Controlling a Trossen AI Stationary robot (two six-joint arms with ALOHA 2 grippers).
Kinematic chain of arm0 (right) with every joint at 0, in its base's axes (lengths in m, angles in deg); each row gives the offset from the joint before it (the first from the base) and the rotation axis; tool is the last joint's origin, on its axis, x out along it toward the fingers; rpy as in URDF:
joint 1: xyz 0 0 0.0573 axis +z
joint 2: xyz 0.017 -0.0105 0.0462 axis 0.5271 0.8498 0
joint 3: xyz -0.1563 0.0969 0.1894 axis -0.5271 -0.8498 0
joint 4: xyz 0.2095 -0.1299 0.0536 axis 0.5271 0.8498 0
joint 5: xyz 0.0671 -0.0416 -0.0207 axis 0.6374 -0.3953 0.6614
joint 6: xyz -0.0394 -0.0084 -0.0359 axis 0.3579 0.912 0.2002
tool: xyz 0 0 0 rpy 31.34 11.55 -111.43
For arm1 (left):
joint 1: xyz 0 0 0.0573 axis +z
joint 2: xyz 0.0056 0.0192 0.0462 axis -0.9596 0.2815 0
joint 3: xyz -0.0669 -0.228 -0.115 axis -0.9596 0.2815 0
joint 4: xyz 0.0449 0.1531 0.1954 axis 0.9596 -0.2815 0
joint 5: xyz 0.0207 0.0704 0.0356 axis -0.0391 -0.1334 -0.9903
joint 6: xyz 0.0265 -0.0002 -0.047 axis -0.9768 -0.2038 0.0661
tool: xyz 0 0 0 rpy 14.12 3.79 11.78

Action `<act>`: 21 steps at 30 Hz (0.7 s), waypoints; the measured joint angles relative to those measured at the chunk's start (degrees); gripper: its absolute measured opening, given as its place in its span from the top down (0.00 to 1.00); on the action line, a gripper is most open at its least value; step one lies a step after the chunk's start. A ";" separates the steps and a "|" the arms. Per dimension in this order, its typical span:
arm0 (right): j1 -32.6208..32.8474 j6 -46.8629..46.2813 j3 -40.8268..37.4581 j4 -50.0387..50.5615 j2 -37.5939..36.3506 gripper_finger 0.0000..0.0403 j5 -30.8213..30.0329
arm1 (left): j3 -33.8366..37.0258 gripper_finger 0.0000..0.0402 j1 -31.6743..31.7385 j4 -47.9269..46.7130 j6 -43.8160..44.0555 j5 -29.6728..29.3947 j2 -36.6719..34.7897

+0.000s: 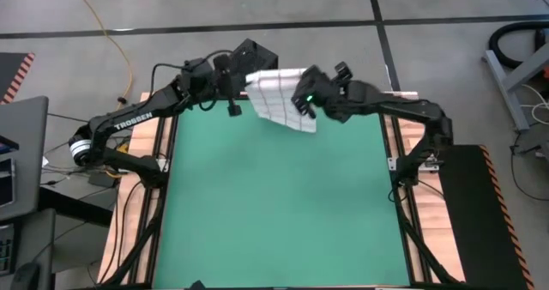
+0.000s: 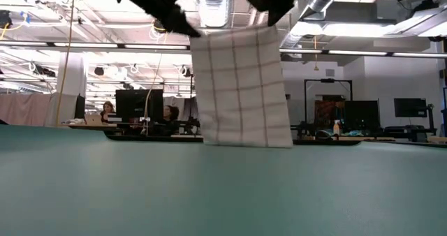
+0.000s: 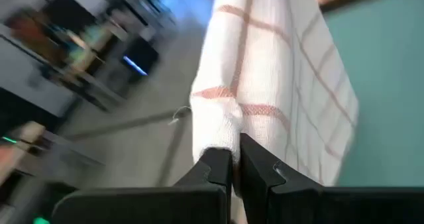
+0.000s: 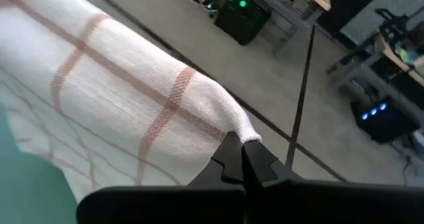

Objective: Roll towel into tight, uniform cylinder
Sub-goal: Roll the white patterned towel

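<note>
A: Green mat (image 2: pixel 223 187), item one: lying flat across the table and filling the low view's foreground.

B: Item two, the towel (image 2: pixel 241 86)?

A: White cloth with a red-brown grid, hanging unrolled above the mat's far edge, its lower hem just over the mat surface or touching it; I cannot tell which. Its top edge is being held at both upper corners.

B: Item three, left gripper (image 3: pixel 235 164)?

A: Positioned over the far edge of the mat, on the left of the high view. Its two dark fingers (image 3: pixel 215 168) are pressing together on one top corner of the towel, with the cloth bunching between them.

B: Item four, right gripper (image 4: pixel 242 158)?

A: Sitting beside it at similar height, on the right of the high view. Its fingers are pinching the other top corner, the fabric folding over just ahead of the tips.

B: Background?

A: People are sitting at desks with monitors (image 2: pixel 136 103) well beyond the table.
</note>
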 joint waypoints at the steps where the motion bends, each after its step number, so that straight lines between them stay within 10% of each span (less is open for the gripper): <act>1: 0.46 -0.02 0.00 0.24 1.03 1.00 -0.20 | 0.61 1.00 -0.03 -1.54 -0.05 0.31 0.00; 21: -15.02 21.16 0.04 -24.75 3.36 1.00 11.59 | -0.67 1.00 7.94 17.36 -20.90 -3.84 5.37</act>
